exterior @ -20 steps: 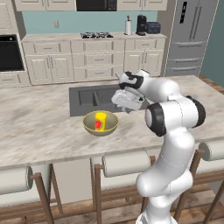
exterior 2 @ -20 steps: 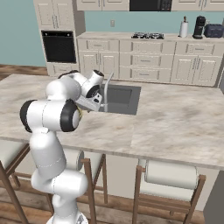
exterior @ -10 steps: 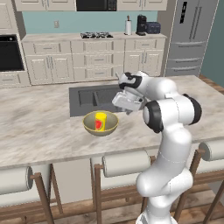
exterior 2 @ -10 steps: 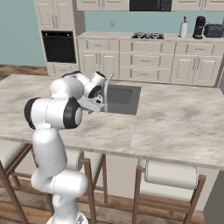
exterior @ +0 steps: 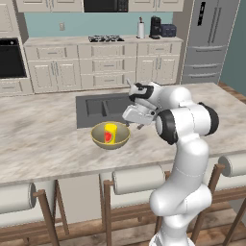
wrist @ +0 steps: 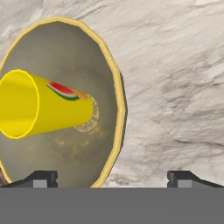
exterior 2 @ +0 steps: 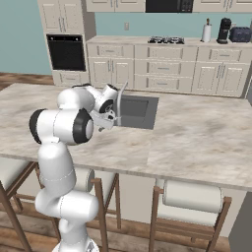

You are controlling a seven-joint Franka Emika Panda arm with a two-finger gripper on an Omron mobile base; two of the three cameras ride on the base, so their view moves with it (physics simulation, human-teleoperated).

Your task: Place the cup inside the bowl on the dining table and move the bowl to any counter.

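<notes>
One half of the task looks done: the cup (exterior: 111, 132) is seen upright inside the bowl (exterior: 110, 136), which sits on the dining table (exterior: 43, 139), just in front of the sink (exterior: 103, 108). To the right of the bowl the gripper (exterior: 138, 120) is held with its jaws spread wide and empty, probably so that the bowl rim can be taken next.
</notes>
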